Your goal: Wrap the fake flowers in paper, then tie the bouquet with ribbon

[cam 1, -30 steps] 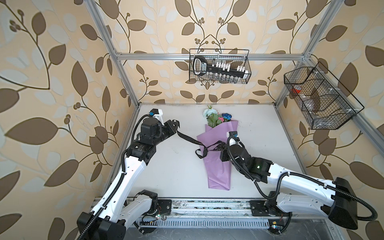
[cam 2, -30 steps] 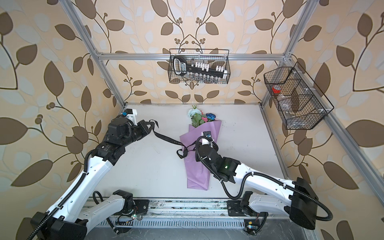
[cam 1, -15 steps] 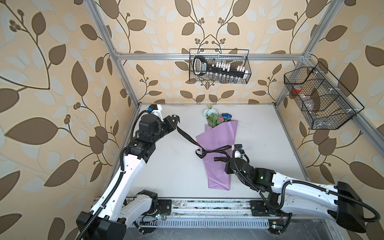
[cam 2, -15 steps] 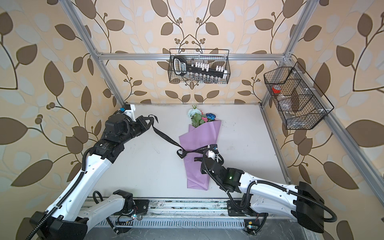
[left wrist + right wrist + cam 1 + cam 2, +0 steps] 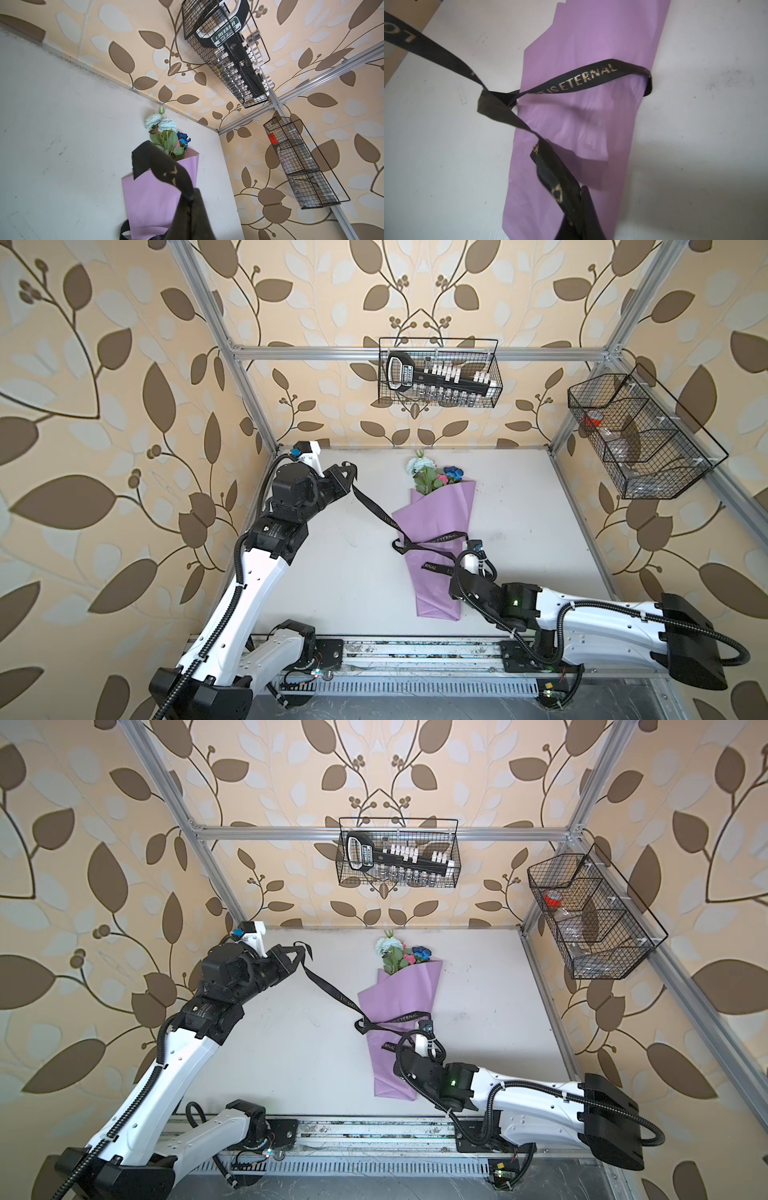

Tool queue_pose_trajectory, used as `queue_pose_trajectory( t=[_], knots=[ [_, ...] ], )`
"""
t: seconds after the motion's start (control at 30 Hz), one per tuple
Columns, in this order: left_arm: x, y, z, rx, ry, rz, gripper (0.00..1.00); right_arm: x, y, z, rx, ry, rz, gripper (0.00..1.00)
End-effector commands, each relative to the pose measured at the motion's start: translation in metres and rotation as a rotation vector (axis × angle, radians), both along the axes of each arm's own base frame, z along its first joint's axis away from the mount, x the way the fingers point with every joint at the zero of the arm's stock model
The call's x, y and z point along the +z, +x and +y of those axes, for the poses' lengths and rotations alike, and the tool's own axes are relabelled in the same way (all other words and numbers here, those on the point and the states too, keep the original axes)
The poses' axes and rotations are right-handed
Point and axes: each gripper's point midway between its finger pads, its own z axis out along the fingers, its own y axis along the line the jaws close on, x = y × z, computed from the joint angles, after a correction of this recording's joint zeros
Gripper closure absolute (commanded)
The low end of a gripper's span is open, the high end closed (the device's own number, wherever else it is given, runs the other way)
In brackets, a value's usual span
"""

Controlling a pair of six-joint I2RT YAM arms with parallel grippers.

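Gold-lettered black fabric ribbon point(image 5: 374, 510) looped and crossed around the lilac-paper-wrapped bouquet of fake flowers point(image 5: 442, 514).
The bouquet lies centrally on the white worktop point(image 5: 332, 572), blooms toward the back wall point(image 5: 340, 418). The left claw point(image 5: 351, 476), closed tight, pinches one ribbon end off to the bouquet's left; the right claw point(image 5: 579, 207), likewise closed, pinches the other end above the wrapped stems.
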Motion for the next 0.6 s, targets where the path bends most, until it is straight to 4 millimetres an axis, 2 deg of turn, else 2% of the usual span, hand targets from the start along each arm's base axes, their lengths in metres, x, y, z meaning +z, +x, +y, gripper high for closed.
queue_pose_trajectory(
  t=[0.0,0.17,0.27,0.37,0.57],
  knots=[
    [0.031,-0.006,-0.001,-0.012,-0.009,-0.093,1.0,0.043,0.02,-0.005,-0.091,-0.011,-0.149,1.0],
    [0.036,-0.009,0.001,-0.004,-0.007,-0.108,1.0,0.088,0.042,0.025,-0.078,0.091,-0.285,1.0],
    [0.042,-0.01,0.002,0.0,-0.001,-0.119,1.0,0.095,0.046,0.034,-0.069,0.125,-0.327,1.0],
    [0.045,-0.011,0.003,0.001,-0.001,-0.126,1.0,0.085,0.046,0.033,-0.075,0.119,-0.316,1.0],
    [0.043,-0.011,0.002,-0.002,-0.008,-0.124,1.0,0.037,0.033,0.02,-0.092,0.117,-0.197,1.0]
  ],
)
